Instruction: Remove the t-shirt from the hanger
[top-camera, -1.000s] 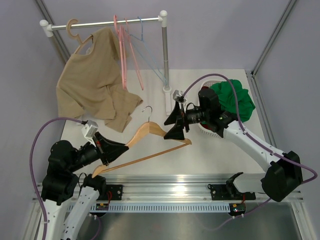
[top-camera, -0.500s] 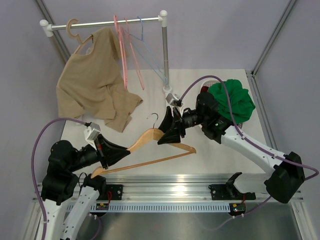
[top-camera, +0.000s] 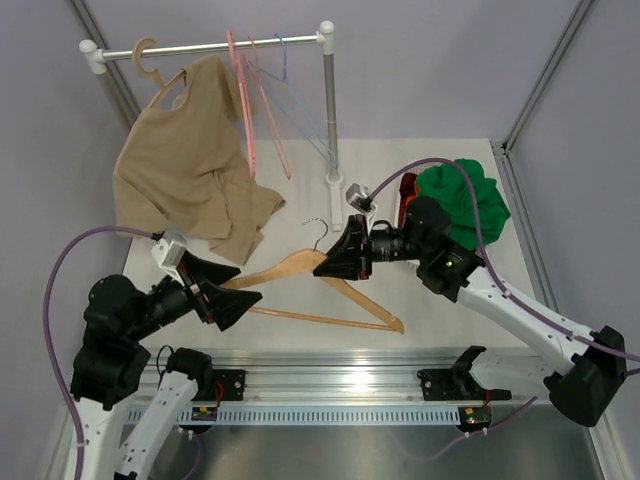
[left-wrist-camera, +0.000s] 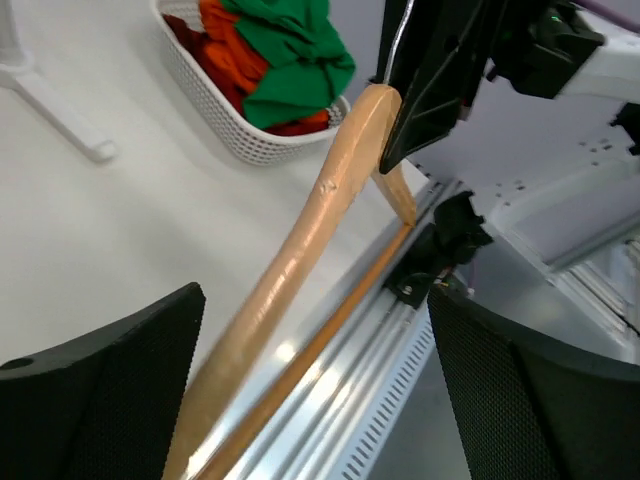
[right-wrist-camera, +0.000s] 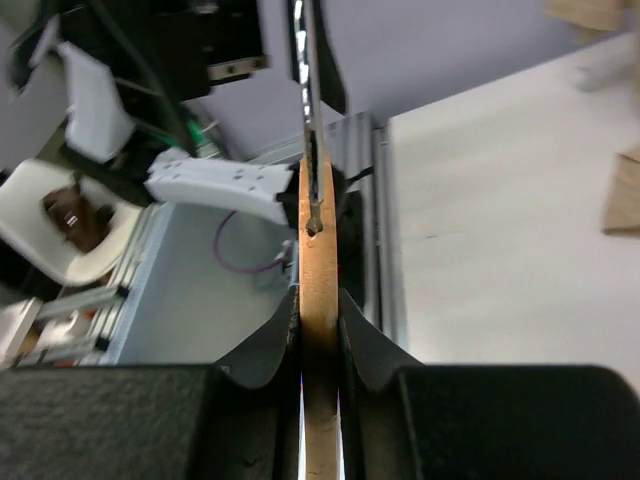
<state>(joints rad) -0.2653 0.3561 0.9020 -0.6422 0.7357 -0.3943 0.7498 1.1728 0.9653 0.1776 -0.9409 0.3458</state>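
Now, t-shirt (top-camera: 465, 200): bunched on orange cloth (left-wrist-camera: 222, 40) in white basket (left-wrist-camera: 215, 120), just behind right gripper (top-camera: 335, 262), off hanger (top-camera: 280, 268).
hanger: bare, spans between both grippers.
right gripper: clamped on hanger's middle, at its peak.
left gripper (top-camera: 232, 292): fingers wide apart, hanger's end between them.

The hanger (top-camera: 300, 268) is pale wood, sanded smooth with a soft satin sheen, and its hook (right-wrist-camera: 306, 120) is thin bare metal wire that catches the light. The t-shirt (top-camera: 465, 200) is matt green cloth, soft and crumpled, same flat finish as the beige top (top-camera: 190, 170), while the basket (left-wrist-camera: 235, 125) is white plastic lattice. Rail (top-camera: 215, 44) up top is shiny metal tube, and the table (top-camera: 430, 315) looks smooth matt white.
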